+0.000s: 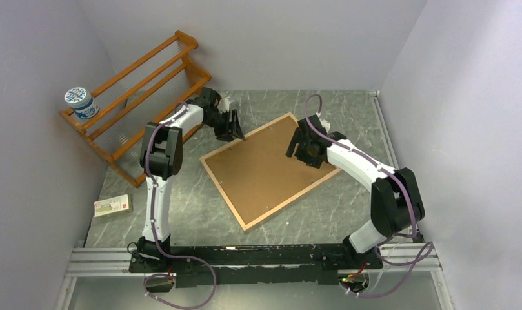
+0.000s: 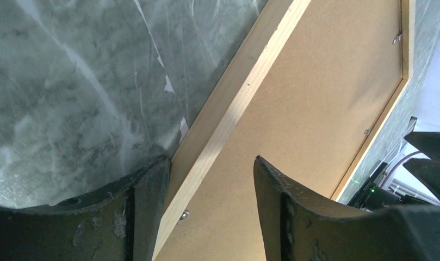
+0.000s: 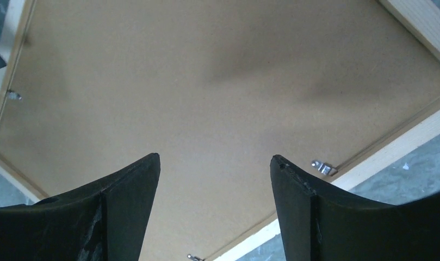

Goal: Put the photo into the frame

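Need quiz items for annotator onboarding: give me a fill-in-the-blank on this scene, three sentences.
1. The frame lies flat on the table, and the board filling its upturned side is ___ in colour.
2. The left end effector and the right end effector are both ___.
3. The small white box lies on the table nearest the ___ arm's base.
Missing words: brown; open; left.

Grey marbled table [image 1: 339,203]; light-wood frame [image 1: 224,193] flat at centre, brown backing board [image 1: 264,169] facing up; orange slatted rack [image 1: 110,157] far left; small white carton [image 1: 113,205] near left, well apart.
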You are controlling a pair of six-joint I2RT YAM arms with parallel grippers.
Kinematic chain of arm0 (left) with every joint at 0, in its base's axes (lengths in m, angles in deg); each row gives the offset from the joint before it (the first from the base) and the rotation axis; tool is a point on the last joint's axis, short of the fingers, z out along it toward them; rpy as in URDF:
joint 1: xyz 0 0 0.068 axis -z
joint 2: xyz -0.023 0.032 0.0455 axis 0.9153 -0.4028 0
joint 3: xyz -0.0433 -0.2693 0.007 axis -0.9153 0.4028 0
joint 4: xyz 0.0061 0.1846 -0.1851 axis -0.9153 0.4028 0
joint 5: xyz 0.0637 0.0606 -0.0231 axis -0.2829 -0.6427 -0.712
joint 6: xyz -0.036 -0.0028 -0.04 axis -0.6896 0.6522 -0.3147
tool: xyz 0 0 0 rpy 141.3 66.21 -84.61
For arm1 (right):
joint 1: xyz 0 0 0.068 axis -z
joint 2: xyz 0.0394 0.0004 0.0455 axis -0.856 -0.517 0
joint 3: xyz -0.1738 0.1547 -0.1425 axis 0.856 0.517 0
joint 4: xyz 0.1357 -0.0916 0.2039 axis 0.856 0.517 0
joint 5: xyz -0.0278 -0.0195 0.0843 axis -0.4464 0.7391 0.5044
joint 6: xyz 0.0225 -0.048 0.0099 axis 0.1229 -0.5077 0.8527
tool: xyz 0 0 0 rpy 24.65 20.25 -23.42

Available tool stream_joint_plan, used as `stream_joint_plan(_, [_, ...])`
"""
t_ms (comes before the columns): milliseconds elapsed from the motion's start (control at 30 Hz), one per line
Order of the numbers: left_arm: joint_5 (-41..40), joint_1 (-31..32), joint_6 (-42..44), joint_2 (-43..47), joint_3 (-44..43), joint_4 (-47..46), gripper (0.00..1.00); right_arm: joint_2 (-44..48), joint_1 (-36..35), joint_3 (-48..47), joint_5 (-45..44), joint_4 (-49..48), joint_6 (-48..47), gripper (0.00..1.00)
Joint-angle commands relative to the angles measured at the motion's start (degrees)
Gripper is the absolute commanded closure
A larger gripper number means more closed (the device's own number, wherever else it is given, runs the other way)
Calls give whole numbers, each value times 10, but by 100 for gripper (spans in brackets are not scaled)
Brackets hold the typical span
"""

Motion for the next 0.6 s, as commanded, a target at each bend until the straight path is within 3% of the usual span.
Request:
stream_joint_plan(0, [-30, 2, 5, 7, 46, 45, 38, -24, 18, -26, 28, -11, -20, 23])
stream_joint_plan(333, [24, 10, -80, 65, 174, -61, 54, -112, 31, -124, 78, 61, -67, 26])
stream_joint_plan(567, [30, 34, -112, 133, 302, -140, 59, -216, -10, -268, 49, 132, -71, 27])
